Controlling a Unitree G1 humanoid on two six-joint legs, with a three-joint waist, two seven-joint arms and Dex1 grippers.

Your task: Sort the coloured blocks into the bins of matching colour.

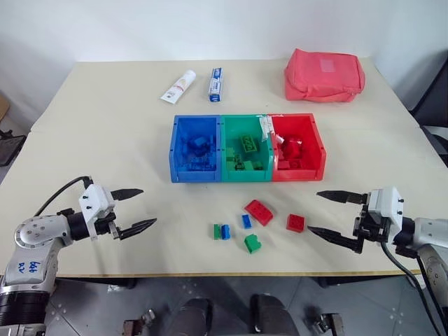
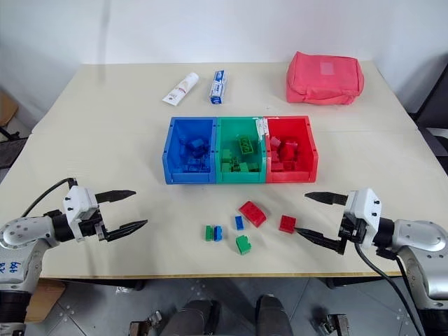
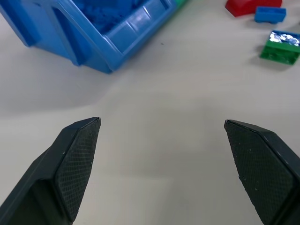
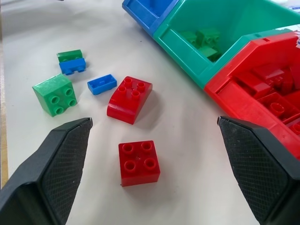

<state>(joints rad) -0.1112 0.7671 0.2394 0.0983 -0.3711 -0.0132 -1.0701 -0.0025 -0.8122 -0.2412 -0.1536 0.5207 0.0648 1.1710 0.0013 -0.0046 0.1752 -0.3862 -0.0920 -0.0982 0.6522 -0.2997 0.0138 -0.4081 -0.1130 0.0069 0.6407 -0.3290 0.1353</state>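
Three joined bins stand in a row mid-table: blue (image 1: 194, 173), green (image 1: 245, 175) and red (image 1: 297, 173), each holding blocks of its own colour. In front of them several loose blocks lie on the table: a red sloped block (image 1: 259, 211), a red square block (image 4: 139, 162), a small blue block (image 1: 246, 221), a green and blue pair (image 1: 221, 232) and a green block (image 1: 253, 243). My left gripper (image 1: 148, 206) hovers open at the left, apart from the blocks. My right gripper (image 1: 313, 211) stands open just right of the red square block, empty.
A white tube and a blue-and-white box lie behind the bins. A pink-red fabric pouch (image 1: 324, 75) sits at the back right. The table's front edge (image 1: 210, 273) runs close below the loose blocks.
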